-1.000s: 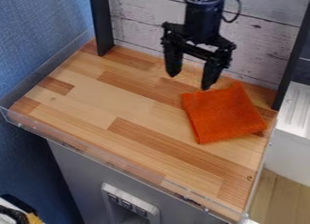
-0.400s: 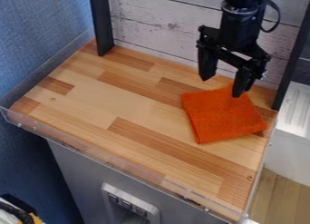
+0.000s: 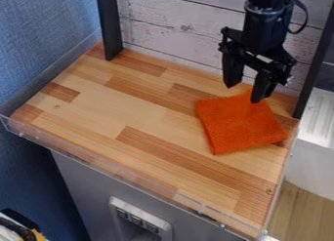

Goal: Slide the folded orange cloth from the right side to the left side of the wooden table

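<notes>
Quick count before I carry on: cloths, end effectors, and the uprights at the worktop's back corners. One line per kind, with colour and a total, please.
Orange cloth: 1
Black end effector: 1
Black uprights: 2
Total: 4

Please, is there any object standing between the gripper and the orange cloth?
Nothing visible stands between the gripper and the orange cloth. The gripper hangs open at the cloth's back edge, one finger overlapping it in the picture; whether they touch, I cannot tell.
</notes>
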Action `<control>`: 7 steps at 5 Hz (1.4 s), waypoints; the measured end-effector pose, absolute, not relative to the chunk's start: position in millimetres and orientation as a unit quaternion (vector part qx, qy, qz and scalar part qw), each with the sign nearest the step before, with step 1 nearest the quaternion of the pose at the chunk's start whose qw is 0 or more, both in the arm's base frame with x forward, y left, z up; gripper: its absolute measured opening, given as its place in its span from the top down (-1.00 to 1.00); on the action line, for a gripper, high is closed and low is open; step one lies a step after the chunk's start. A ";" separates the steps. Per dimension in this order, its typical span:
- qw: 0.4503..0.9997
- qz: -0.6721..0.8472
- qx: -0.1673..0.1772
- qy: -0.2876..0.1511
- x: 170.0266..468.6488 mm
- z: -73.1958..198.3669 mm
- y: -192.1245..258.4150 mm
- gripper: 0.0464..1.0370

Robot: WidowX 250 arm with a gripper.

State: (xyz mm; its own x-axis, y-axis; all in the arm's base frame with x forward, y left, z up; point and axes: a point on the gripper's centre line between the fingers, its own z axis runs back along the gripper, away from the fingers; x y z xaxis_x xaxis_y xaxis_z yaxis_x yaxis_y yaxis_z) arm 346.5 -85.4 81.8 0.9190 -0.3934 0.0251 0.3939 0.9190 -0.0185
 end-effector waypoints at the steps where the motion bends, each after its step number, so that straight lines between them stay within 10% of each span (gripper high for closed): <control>1: 0.977 -0.212 -0.015 -0.003 348.5 68.1 -87.0 0.35; 3: 0.976 -0.219 -0.008 0.002 352.8 50.7 -85.9 0.96; 7: 0.974 -0.225 0.014 0.010 346.7 31.0 -101.9 0.98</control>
State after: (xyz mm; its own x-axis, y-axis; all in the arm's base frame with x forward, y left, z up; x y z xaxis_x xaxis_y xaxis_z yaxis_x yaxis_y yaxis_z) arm 346.7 -101.9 31.0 0.8985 -0.4382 -0.0252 0.4388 0.8983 0.0231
